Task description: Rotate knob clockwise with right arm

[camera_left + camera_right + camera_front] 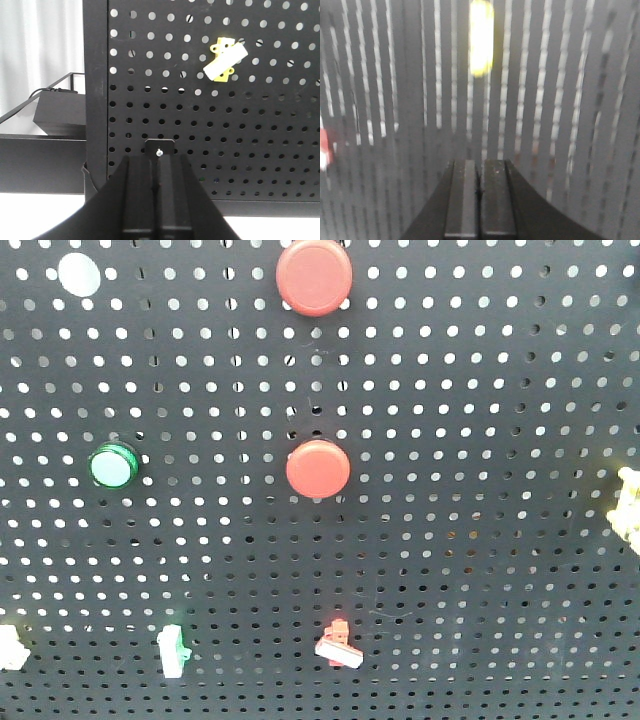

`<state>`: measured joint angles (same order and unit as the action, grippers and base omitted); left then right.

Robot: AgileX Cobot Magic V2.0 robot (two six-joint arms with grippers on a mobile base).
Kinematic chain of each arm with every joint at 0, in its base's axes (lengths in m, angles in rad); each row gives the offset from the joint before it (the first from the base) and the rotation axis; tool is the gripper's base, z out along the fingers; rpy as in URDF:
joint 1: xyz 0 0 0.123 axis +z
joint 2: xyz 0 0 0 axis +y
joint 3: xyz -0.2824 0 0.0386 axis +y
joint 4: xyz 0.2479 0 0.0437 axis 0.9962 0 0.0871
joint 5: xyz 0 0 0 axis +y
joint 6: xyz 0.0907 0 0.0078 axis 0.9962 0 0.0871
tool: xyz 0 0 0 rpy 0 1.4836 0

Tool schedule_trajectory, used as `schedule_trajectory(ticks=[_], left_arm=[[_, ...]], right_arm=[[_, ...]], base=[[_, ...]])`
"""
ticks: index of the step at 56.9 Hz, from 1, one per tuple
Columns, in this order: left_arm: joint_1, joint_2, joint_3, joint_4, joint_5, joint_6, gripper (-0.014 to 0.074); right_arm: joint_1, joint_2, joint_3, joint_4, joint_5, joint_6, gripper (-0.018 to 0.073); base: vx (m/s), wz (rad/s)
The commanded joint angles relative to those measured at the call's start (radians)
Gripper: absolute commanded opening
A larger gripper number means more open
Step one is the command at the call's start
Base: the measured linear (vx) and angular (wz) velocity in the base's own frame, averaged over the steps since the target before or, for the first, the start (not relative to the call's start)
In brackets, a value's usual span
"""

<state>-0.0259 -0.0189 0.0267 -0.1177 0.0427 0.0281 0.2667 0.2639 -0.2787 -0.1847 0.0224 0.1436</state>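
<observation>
From where I stand, the black pegboard [480,570] fills the front view, dotted with two red buttons [318,468], a green one [112,466] and a few small switches lower down. The yellow knob [628,508] sits at the far right edge of that view, only partly in frame. Neither arm shows there.

The right gripper [480,200] has its fingers pressed together with nothing between them, pointed at the board. Its camera view is streaked with motion blur (the holes smear into vertical lines), and a yellow blob [481,37] above the fingertips is likely the knob, well clear of the gripper.

The left gripper [156,200] is also clenched empty, facing a yellow-and-white switch [226,61] higher on the board.

My reading: nothing of the turn is done yet. The right arm is only approaching; opening, gripping the knob and twisting clockwise all remain.
</observation>
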Motion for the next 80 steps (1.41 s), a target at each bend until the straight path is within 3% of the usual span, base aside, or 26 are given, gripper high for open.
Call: schedule_trajectory(ticks=[1, 6, 17, 21, 23, 27, 80], left_arm=[[0.002, 0.0, 0.013, -0.008, -0.082, -0.01, -0.0006], [0.002, 0.0, 0.013, -0.008, -0.082, -0.01, -0.0006], [0.002, 0.0, 0.013, -0.008, -0.082, -0.01, -0.0006], [0.002, 0.0, 0.013, -0.008, -0.082, -0.01, -0.0006], [0.002, 0.0, 0.013, -0.008, -0.082, -0.01, -0.0006], [0.002, 0.0, 0.013, -0.008, -0.082, -0.01, -0.0006], [0.002, 0.0, 0.013, -0.008, -0.082, -0.01, -0.0006]], right_arm=[[-0.001, 0.001, 0.005, -0.01, -0.095, -0.009, -0.0012], [-0.028, -0.021, 0.048, -0.01, -0.093, -0.014, -0.0012], [-0.205, -0.124, 0.215, 0.051, -0.095, 0.006, -0.0011], [-0.232, -0.191, 0.29, 0.055, -0.095, 0.006, -0.0009], [-0.236, -0.229, 0.322, 0.06, -0.095, 0.006, -0.0009], [-0.24, -0.294, 0.312, 0.061, 0.032, -0.002, -0.0009], [-0.239, -0.288, 0.315, 0.062, 0.04, 0.002, -0.0009]], base=[[0.0, 0.0], [0.0, 0.0], [0.0, 0.0], [0.0, 0.0], [0.0, 0.0], [0.0, 0.0], [0.0, 0.0]])
